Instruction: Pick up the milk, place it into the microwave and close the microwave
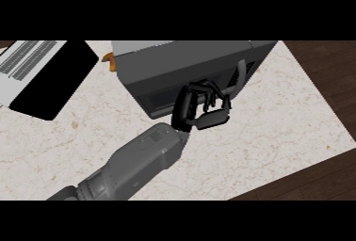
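microwave (188, 61), one; hand (203, 113), one

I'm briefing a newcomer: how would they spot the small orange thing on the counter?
Find the big grey microwave at the far side of the pale marble counter. At its left edge, a small orange thing peeks out. It is the only bright colour among grey, black and white neighbours.
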`<move>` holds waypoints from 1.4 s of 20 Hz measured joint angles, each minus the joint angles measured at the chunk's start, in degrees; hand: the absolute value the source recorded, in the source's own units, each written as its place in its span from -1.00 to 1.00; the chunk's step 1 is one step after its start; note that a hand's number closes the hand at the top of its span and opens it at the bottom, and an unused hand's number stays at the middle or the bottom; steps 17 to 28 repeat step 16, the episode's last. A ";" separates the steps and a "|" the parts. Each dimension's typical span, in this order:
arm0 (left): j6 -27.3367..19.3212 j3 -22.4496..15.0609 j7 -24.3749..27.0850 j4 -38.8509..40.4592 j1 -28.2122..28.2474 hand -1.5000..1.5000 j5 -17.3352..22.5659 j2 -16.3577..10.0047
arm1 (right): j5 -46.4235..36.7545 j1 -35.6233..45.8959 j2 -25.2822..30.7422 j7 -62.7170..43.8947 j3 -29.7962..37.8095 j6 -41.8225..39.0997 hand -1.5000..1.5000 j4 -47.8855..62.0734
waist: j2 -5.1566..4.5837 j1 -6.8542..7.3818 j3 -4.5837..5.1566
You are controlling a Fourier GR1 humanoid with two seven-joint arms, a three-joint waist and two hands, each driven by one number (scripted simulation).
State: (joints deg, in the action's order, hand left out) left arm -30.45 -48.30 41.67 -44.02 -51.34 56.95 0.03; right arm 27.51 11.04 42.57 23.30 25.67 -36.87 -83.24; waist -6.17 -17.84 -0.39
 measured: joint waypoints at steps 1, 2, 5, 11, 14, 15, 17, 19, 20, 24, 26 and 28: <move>0.06 -0.16 0.01 0.01 -0.12 1.00 0.29 0.01 | 0.29 0.29 0.11 -0.10 0.05 -0.09 -1.00 0.47 | -0.03 0.09 0.00; 0.10 -0.26 0.00 0.08 -0.20 1.00 0.60 0.01 | 0.62 0.51 0.25 -0.20 0.13 -0.25 -1.00 0.88 | 0.00 0.11 0.01; 0.22 -0.75 0.34 0.29 -0.49 1.00 1.16 0.01 | 1.51 1.40 0.90 -0.55 0.49 -0.59 -1.00 2.15 | -0.04 0.25 0.01; 0.51 -1.68 0.71 0.65 -1.12 1.00 2.46 0.01 | 2.77 2.89 1.96 -1.27 0.72 -1.31 -1.00 4.42 | -0.11 0.55 0.00; 0.45 -2.14 0.95 0.79 -1.40 1.00 3.03 0.01 | 3.32 3.67 2.56 -1.60 0.86 -1.66 -1.00 5.54 | -0.15 0.66 -0.04; 0.43 -2.33 1.04 0.88 -1.51 1.00 3.19 0.01 | 3.47 3.97 2.86 -1.73 0.95 -1.76 -1.00 5.86 | -0.16 0.71 -0.04; 0.35 -2.43 1.14 0.90 -1.56 1.00 3.40 0.00 | 3.58 4.18 2.97 -1.82 0.92 -1.86 -1.00 6.16 | -0.17 0.70 -0.05; 0.35 -2.43 1.14 0.90 -1.56 1.00 3.40 0.00 | 3.58 4.18 2.97 -1.82 0.92 -1.86 -1.00 6.16 | -0.17 0.70 -0.05; 0.35 -2.43 1.14 0.90 -1.56 1.00 3.40 0.00 | 3.58 4.18 2.97 -1.82 0.92 -1.86 -1.00 6.16 | -0.17 0.70 -0.05; 0.35 -2.43 1.14 0.90 -1.56 1.00 3.40 0.00 | 3.58 4.18 2.97 -1.82 0.92 -1.86 -1.00 6.16 | -0.17 0.70 -0.05; 0.35 -2.43 1.14 0.90 -1.56 1.00 3.40 0.00 | 3.58 4.18 2.97 -1.82 0.92 -1.86 -1.00 6.16 | -0.17 0.70 -0.05; 0.35 -2.43 1.14 0.90 -1.56 1.00 3.40 0.00 | 3.58 4.18 2.97 -1.82 0.92 -1.86 -1.00 6.16 | -0.17 0.70 -0.05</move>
